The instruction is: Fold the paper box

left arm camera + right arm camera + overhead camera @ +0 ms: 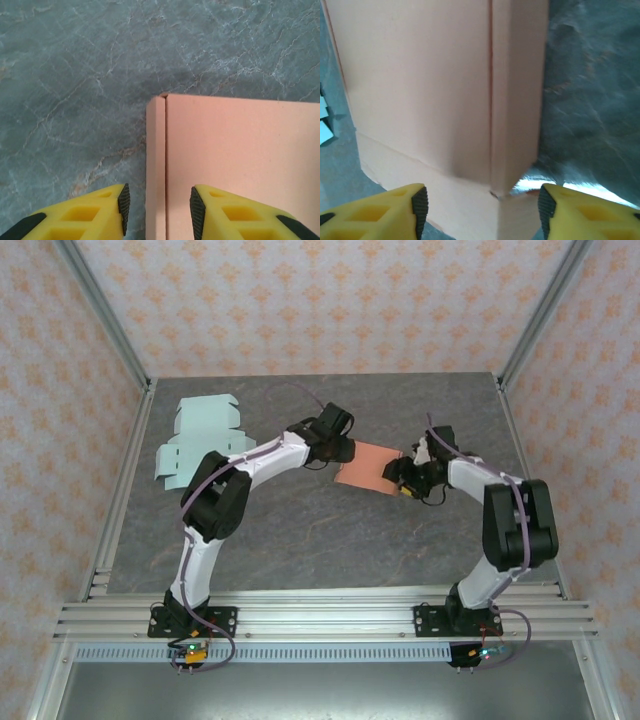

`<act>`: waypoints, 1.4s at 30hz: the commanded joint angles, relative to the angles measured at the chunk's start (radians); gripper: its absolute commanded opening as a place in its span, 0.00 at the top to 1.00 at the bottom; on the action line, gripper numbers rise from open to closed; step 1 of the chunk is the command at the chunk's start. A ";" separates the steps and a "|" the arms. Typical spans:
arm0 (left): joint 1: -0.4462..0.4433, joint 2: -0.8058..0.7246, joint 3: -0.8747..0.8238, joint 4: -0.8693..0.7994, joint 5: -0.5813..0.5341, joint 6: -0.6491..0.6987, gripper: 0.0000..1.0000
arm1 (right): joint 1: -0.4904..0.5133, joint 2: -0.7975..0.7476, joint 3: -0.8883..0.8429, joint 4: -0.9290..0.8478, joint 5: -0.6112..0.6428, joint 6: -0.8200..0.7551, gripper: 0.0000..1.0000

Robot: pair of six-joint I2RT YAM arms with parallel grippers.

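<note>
Left wrist shows my left gripper released, pads apart, with the narrow side flap of the box lying between them and touching neither as far as I can see; if I close from here I judge the pads could slip off that thin strip or crease it away from its score line. On the right wrist the right gripper is also released, a raised folded corner of the box standing between its jaws, close to one pad; an uneven squeeze could crush that corner or drag the box off.
</note>
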 commanded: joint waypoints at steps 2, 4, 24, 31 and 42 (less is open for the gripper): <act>0.018 -0.002 0.001 -0.024 0.080 0.016 0.64 | -0.005 0.065 0.125 -0.113 -0.200 -0.130 0.40; 0.020 -0.031 -0.070 0.006 0.094 -0.003 0.65 | -0.005 0.079 0.150 -0.186 -0.237 -0.190 0.40; 0.178 -0.366 -0.483 0.058 0.244 -0.015 0.62 | 0.018 0.010 0.075 0.025 0.013 -0.026 0.31; 0.193 -0.266 -0.395 0.061 0.263 -0.071 0.53 | 0.013 0.147 0.096 0.125 -0.115 0.069 0.34; 0.194 -0.171 -0.408 0.160 0.361 -0.084 0.74 | 0.013 0.307 0.143 0.190 -0.220 0.207 0.34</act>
